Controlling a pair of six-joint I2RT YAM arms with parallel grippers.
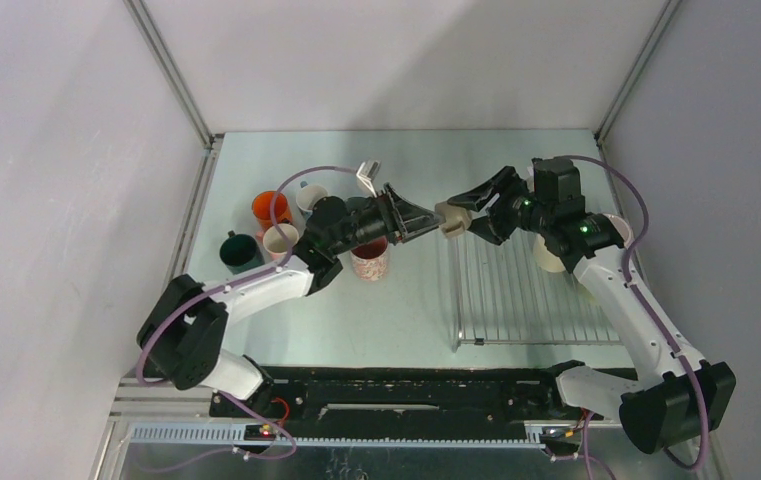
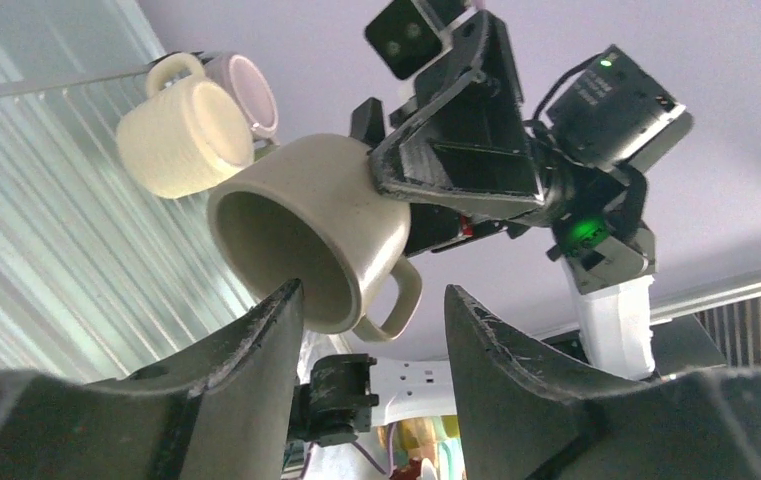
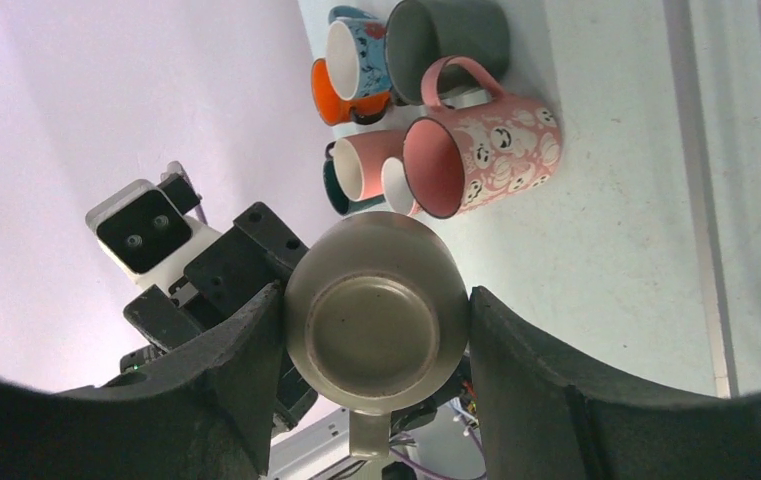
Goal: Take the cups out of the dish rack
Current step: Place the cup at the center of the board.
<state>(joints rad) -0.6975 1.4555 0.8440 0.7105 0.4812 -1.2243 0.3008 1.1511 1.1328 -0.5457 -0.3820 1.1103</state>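
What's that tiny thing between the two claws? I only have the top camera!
Observer: A beige cup. The right claw pinches its sides, bottom facing that wrist camera.
Operator: Has the left claw got it too?
Observer: Not yet. The left claw is open around the cup's handle.
Operator: Any more cups I can't see well?
Observer: Yes, a pale yellow cup with a lilac cup behind it.
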